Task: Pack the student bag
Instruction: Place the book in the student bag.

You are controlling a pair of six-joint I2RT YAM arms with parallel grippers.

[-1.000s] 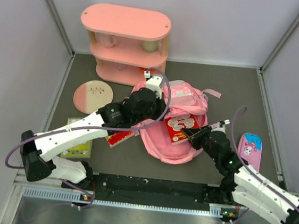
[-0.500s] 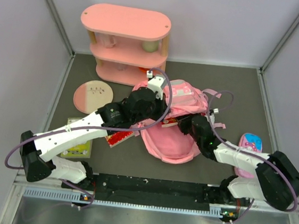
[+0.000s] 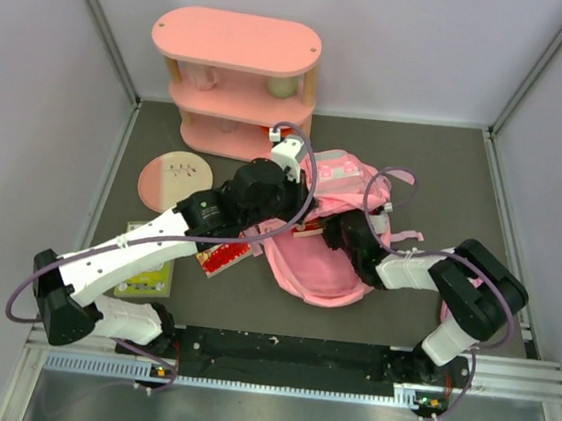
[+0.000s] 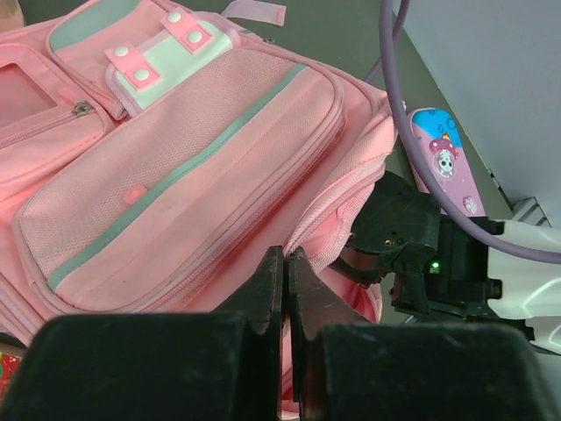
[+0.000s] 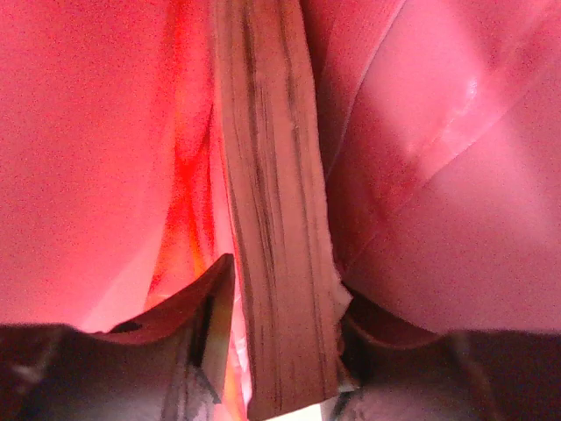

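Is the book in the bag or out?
In, at least partly: the right wrist view shows the book's page edge with pink bag lining on both sides. Fully in? Cannot tell.

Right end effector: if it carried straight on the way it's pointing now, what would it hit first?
The right end effector is inside the student bag, a book between its fingers. Going straight on, it would likely meet the bag's pink lining first; how far off is unclear.
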